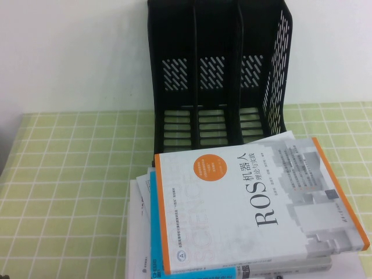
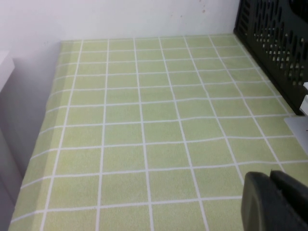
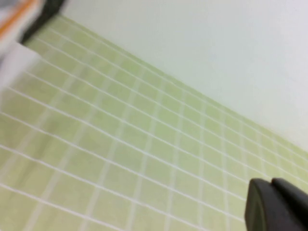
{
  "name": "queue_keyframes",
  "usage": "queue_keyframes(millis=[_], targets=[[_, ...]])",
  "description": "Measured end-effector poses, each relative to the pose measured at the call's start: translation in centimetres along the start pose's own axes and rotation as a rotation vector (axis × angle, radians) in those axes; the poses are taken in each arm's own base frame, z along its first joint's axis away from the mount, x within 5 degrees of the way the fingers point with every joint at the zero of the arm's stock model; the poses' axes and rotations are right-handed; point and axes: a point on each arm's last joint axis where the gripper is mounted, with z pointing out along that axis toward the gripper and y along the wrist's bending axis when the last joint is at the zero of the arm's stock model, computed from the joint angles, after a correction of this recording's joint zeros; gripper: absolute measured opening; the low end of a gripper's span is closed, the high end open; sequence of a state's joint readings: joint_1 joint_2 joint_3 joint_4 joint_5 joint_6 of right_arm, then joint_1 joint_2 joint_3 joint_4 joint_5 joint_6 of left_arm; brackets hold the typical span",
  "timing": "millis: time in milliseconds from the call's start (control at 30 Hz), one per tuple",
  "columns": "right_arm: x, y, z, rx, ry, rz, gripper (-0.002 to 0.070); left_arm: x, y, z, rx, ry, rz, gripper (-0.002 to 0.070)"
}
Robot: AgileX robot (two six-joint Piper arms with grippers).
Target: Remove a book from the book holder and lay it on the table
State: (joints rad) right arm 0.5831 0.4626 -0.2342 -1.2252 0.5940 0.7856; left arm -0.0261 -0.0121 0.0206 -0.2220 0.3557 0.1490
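Outside high view: left gripper [image 2: 276,202], right gripper [image 3: 276,204]; book [image 1: 256,203] flat.

Table [image 1: 70,174] had green checked cloth. Black book holder [image 1: 218,70] stood at the back; book stack [image 1: 244,215] lay flat in front, ROS book [image 1: 256,200] on top.

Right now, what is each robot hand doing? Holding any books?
Left gripper: over bare tablecloth, holding nothing, fingers together.
Right gripper: over bare tablecloth, holding nothing, fingers together.
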Motion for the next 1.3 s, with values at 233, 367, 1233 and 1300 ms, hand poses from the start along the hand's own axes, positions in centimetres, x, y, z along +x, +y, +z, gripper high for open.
queue_keyframes(millis=[233, 367, 1233, 1300], targets=[[3.1, -2.0, -0.8, 0.248, 0.140, 0.051, -0.0001, 0.0, 0.0, 0.0, 0.000, 0.000, 0.000, -0.0003], [3.7, -3.3, -3.4, 0.378, 0.012, 0.176, -0.0001, 0.0, 0.0, 0.0, 0.000, 0.000, 0.000, -0.0003], [5.1, 2.5, -3.2, -0.067, -0.130, 0.515, -0.0001, 0.0, 0.0, 0.0, 0.000, 0.001, 0.000, -0.0003], [5.4, 2.9, -2.9, -0.069, -0.148, 0.475, -0.0001, 0.0, 0.0, 0.0, 0.000, 0.001, 0.000, -0.0002]])
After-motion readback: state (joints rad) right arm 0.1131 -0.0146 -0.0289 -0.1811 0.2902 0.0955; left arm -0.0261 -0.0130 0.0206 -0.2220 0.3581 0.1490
